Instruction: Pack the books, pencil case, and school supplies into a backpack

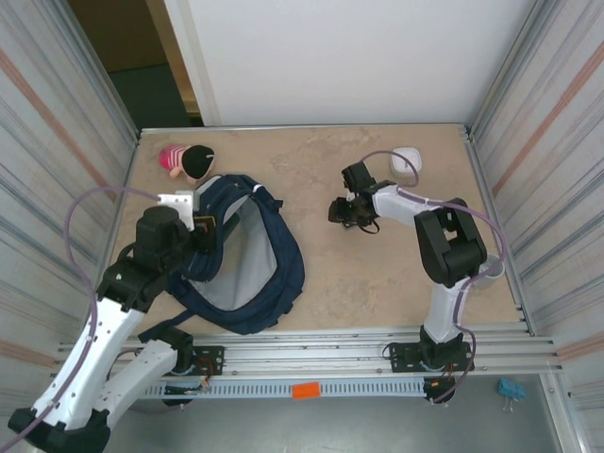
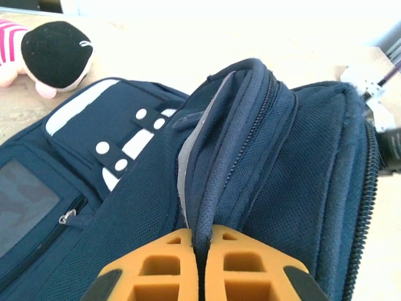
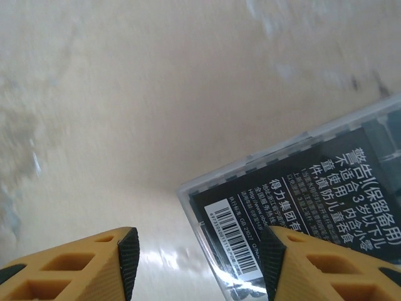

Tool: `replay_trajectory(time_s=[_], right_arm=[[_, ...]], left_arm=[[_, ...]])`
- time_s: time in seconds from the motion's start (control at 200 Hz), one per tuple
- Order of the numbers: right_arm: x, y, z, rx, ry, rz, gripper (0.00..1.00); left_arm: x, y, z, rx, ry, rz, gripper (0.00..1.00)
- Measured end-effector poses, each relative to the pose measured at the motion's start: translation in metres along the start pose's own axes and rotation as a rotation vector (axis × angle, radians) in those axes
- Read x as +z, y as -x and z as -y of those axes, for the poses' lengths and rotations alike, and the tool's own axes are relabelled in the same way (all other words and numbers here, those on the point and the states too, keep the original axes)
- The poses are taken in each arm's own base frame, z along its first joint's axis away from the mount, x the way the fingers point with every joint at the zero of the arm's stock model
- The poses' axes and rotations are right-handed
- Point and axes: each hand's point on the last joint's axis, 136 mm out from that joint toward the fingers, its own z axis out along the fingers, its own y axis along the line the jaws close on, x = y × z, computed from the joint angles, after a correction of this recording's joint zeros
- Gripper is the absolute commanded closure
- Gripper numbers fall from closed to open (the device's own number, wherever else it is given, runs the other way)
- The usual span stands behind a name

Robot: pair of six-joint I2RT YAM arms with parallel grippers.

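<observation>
Top external: backpack (image 1: 247,264) stands open on the left half of the table (image 1: 377,283). Left gripper (image 1: 204,230) sits at the bag's left edge. Right gripper (image 1: 343,209) is low over the table's right half, well apart from the bag. White device (image 1: 406,160) rests near the far right corner. Pink-and-black toy (image 1: 186,160) lies near the far left corner, just beyond the bag.

Left wrist: left gripper (image 2: 202,241) is closed tight, its orange fingers (image 2: 150,269) meeting on the navy rim of the backpack's open mouth. The front pocket with white stripes lies to the left, and a zipper runs down the right side. The toy (image 2: 53,50) is on the table behind.

Right wrist: right gripper (image 3: 200,254) is roughly half open and grips nothing. Slab (image 3: 294,200) is dark, in clear casing, with barcode and printed text facing up. It lies flat on the table, skewed to the fingers. One corner sits in the gap. The right finger (image 3: 326,263) overlaps its edge; I cannot tell whether they touch. The left finger stands clear of it.
</observation>
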Motion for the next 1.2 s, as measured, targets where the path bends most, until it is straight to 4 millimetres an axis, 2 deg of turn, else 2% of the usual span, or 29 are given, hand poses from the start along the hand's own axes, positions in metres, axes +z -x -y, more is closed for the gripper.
replay_trajectory(time_s=[0.15, 0.225, 0.391, 0.466, 0.546, 0.666, 0.777, 0.932, 1.203], right_arm=[[-0.018, -0.031, 0.012, 0.022, -0.03, -0.038, 0.33], [-0.031, -0.04, 0.019, 0.032, -0.054, -0.046, 0.29], [-0.074, -0.028, 0.027, 0.081, -0.052, 0.026, 0.2], [-0.093, -0.023, 0.039, 0.133, -0.063, 0.061, 0.17], [-0.101, -0.025, 0.055, 0.187, -0.089, 0.072, 0.13], [-0.095, -0.046, 0.075, 0.242, -0.143, 0.024, 0.1], [-0.086, -0.061, 0.083, 0.271, -0.175, -0.024, 0.08], [-0.073, -0.063, 0.089, 0.297, -0.206, -0.043, 0.03], [-0.046, -0.065, 0.094, 0.305, -0.241, -0.087, 0.02]], left_arm=[[0.004, 0.014, 0.006, 0.028, -0.01, -0.006, 1.0], [0.004, 0.018, 0.007, 0.047, -0.009, -0.007, 1.0], [-0.003, 0.042, 0.011, 0.109, 0.003, -0.01, 1.0], [-0.006, 0.054, 0.012, 0.139, 0.009, -0.007, 1.0], [-0.008, 0.067, 0.015, 0.168, 0.011, -0.009, 1.0], [-0.009, 0.087, 0.022, 0.204, 0.008, 0.004, 1.0], [-0.01, 0.106, 0.027, 0.231, 0.005, 0.013, 1.0], [-0.016, 0.136, 0.036, 0.274, 0.002, 0.04, 1.0], [-0.037, 0.18, 0.052, 0.328, -0.035, 0.136, 1.0]])
